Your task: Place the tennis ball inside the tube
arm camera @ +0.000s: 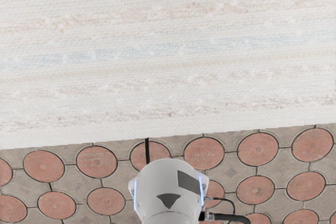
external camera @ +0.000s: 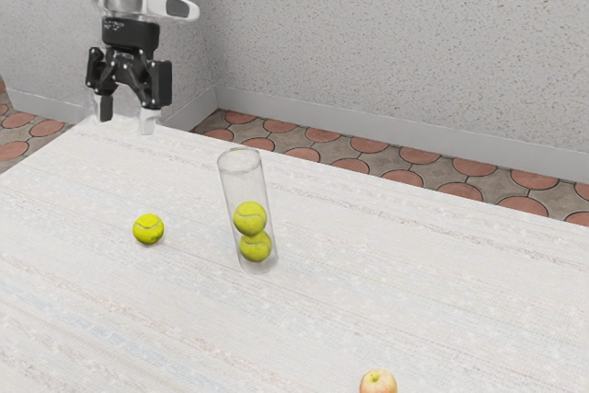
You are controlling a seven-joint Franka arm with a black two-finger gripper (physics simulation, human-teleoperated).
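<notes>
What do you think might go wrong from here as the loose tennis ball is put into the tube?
The loose tennis ball is round, so an off-centre touch by the open gripper could send it rolling. The tall, narrow tube might tip if bumped. Its mouth looks little wider than a ball, so a misaligned release may drop the ball outside.
</notes>
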